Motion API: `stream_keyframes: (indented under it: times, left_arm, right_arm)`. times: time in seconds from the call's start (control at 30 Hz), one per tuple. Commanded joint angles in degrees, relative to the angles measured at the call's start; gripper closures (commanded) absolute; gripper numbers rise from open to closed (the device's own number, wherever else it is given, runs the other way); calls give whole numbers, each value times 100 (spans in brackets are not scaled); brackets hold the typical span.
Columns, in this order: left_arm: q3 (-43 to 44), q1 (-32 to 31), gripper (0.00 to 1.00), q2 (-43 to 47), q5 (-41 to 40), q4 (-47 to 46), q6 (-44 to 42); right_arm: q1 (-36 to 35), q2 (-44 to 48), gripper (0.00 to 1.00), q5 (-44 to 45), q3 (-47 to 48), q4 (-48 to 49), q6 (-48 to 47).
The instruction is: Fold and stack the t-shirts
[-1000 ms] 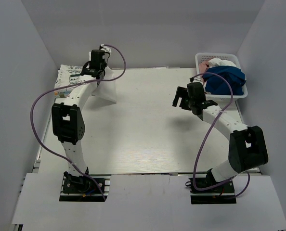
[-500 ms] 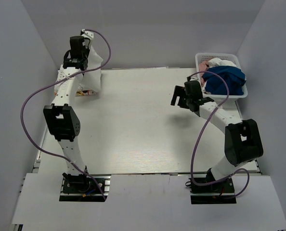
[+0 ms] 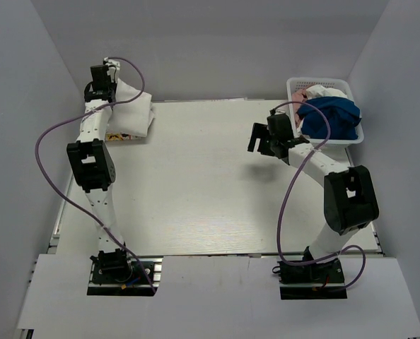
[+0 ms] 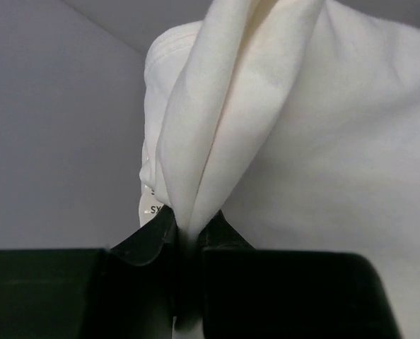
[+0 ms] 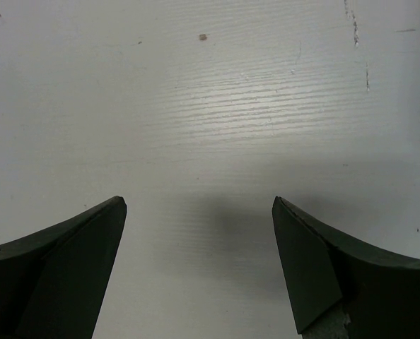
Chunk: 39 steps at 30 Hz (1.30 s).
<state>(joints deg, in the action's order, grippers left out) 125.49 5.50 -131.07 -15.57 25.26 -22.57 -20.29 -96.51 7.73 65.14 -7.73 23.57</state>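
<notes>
We saw left tool (image 4: 185, 236) clamped on a white t-shirt (image 4: 316, 141) fold, cloth draped beneath it, right tool (image 5: 199, 208) gaping, empty, over the table (image 5: 217, 106)

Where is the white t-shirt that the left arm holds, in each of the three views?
Top external: white t-shirt at the far left corner of the table.
Left wrist: fills the upper right; left gripper pinches its fold at bottom centre.
Right wrist: not in it.
Shared landmark: the left gripper, in the top and left wrist views.
</notes>
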Motion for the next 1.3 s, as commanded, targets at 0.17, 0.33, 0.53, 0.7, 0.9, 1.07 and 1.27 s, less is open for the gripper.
stream_keyframes:
  times: [0.17,0.33,0.53,0.7,0.9,1.07,1.27]
  left_arm:
    - [599,443,100,-490,-95,-311,577]
    - [775,654,0,-684,-542,-214,850]
    - [784,707,0,-272,-745,-126,1579]
    - [610,646,0,536,7,383,2422]
    - [-881,295,0,2074,1010,928,3151]
    - [-3492,-66,0,4223,2407,-36,4065]
    - [-6525,-628,0,6055,3632,-1136,4891]
  right_arm:
    - [8,-324,11,-43,446,-150,-46]
    - [-1,-500,11,-96,639,-334,-28]
    - [-10,-378,11,-122,728,-432,-19]
    - [-27,-26,10,-122,413,-379,59]
    - [-1,895,10,-87,-246,-247,217]
    - [-1,1748,10,-219,-1020,-168,411]
    - [-1,3347,10,-254,-2320,-90,516]
